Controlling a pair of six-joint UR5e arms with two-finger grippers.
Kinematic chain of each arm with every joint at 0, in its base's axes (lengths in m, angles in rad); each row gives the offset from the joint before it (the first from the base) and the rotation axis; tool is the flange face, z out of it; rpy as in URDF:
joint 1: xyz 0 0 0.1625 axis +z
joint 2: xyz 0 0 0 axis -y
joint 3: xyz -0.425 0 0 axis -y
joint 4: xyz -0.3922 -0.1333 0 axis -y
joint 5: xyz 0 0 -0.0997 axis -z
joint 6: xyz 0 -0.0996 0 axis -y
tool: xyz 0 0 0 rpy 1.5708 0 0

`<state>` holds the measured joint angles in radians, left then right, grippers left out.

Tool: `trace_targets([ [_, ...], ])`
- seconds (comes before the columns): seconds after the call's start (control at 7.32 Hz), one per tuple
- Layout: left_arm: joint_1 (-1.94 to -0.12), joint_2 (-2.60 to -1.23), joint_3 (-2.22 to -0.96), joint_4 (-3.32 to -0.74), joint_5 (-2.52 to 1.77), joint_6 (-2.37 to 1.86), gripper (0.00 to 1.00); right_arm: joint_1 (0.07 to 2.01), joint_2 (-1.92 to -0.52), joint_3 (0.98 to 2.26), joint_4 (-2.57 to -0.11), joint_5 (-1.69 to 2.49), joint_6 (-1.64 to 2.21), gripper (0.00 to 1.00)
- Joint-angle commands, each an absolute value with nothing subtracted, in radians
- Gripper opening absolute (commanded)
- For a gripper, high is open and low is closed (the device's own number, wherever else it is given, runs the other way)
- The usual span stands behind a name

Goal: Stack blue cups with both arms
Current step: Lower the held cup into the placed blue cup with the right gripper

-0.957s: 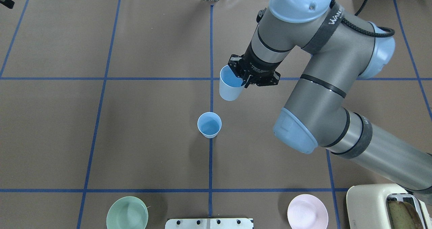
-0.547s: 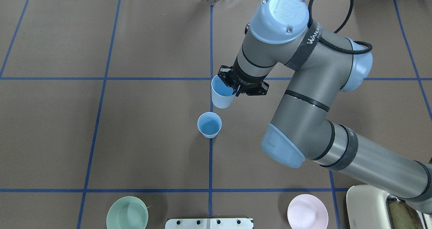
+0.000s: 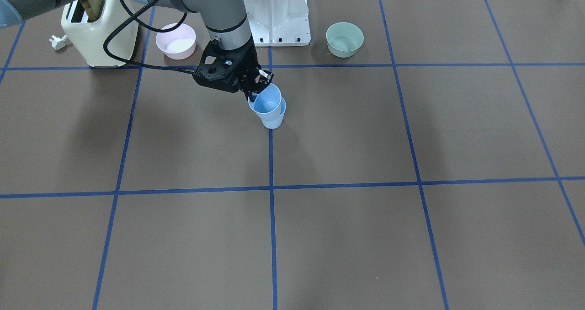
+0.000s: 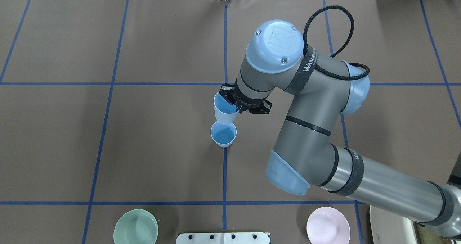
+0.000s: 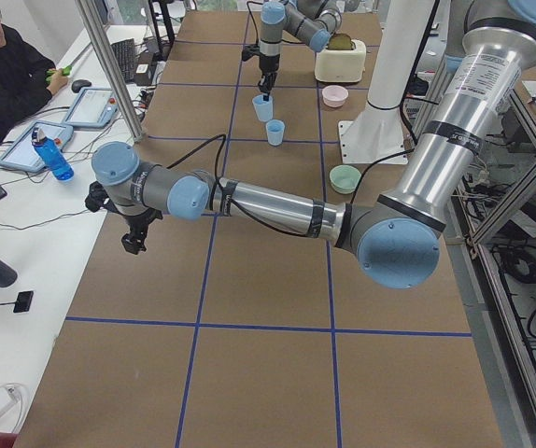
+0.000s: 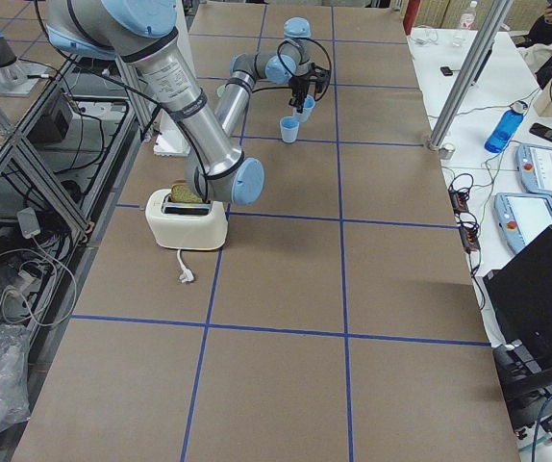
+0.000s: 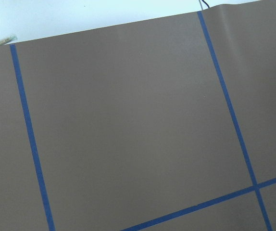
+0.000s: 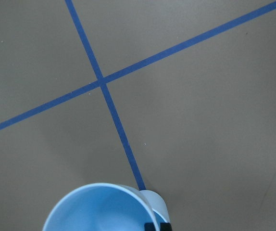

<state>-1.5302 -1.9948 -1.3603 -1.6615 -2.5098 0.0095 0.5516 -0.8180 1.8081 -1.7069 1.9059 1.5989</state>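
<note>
right gripper grasps held blue cup by rim | standing blue cup near, below it | left gripper: open, holds nothing

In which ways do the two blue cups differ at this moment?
The held cup is gripped at its rim by the right tool; the standing cup is touched by nothing. The held cup hangs in the air, while the standing cup rests on the table. Both are pale blue and tapered, have the mouth facing up, and look the same size.
</note>
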Motion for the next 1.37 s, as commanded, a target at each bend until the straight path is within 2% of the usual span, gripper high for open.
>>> trace_targets([
  [0.0, -1.532, -1.997, -1.359, -1.660, -2.510, 0.008, 0.98, 0.517, -0.816, 1.807, -1.701, 1.878, 1.623, 0.00],
  [1.23, -1.528, -1.997, -1.356, -1.663, -2.510, -0.002, 0.98, 0.489, -0.836, 1.819, -1.700, 1.858, 1.624, 0.00],
])
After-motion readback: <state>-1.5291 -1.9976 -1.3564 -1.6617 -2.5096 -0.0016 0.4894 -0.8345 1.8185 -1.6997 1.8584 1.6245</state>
